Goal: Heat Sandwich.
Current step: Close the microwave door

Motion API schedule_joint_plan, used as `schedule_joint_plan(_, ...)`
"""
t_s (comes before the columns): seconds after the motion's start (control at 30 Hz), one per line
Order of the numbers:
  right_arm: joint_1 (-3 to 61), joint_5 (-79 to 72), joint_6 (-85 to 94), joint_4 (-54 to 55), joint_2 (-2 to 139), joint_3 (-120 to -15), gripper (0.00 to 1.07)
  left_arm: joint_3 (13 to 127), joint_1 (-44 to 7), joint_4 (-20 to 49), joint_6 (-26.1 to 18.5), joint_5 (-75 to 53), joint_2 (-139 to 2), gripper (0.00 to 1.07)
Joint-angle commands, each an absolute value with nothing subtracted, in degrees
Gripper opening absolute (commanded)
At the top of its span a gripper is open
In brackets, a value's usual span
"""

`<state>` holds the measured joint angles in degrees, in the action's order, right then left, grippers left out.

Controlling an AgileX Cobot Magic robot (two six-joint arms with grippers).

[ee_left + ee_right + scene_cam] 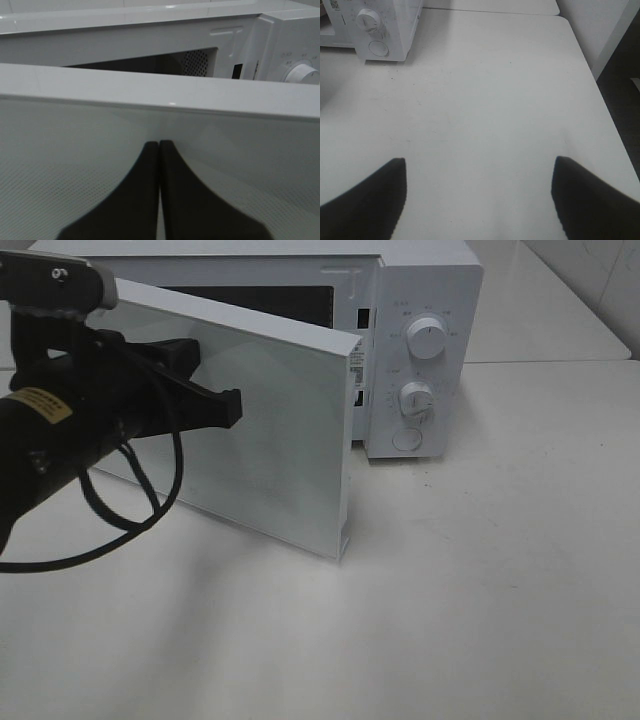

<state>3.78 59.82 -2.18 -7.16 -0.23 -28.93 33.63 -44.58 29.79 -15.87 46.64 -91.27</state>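
Note:
A white microwave (425,350) stands at the back of the white table, its door (270,450) swung partly open towards the front. My left gripper (236,407) is shut and empty, its black fingertips (159,146) pressed against the outer face of the door (100,165). The dark oven cavity (150,66) shows above the door's top edge. The sandwich is hidden or out of view. My right gripper (479,165) is open and empty above bare table to the right of the microwave (375,25); it is not seen in the exterior view.
The microwave has two knobs (427,340) and a round button (407,438) on its right panel. The table's right edge (592,75) drops off to a dark floor. A black cable (130,510) loops under my left arm.

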Motion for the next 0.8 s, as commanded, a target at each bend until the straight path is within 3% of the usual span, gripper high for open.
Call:
schedule_joint_plan(0.03,3.5,59.3,-2.6,-7.1,-1.8,-28.9,0.76,36.7,-45.7,31.7,-16.2,47.3,-93.3,0.00)
schedule_joint_plan(0.3,3.5,59.3,-2.6,-7.1,-1.8,-28.9,0.76,44.2,-47.9,34.5,-19.4,46.9,-98.6,0.00)
schedule_joint_plan(0.6,3.5,59.3,-2.6,-7.1,-1.8,-28.9,0.76,49.9,-48.6,36.2,-19.8,46.7,-103.4,0.00)
schedule_joint_plan(0.8,3.5,59.3,-2.6,-7.1,-1.8,-28.9,0.76,54.4,-48.6,41.1,-24.5,46.9,-106.5,0.00)
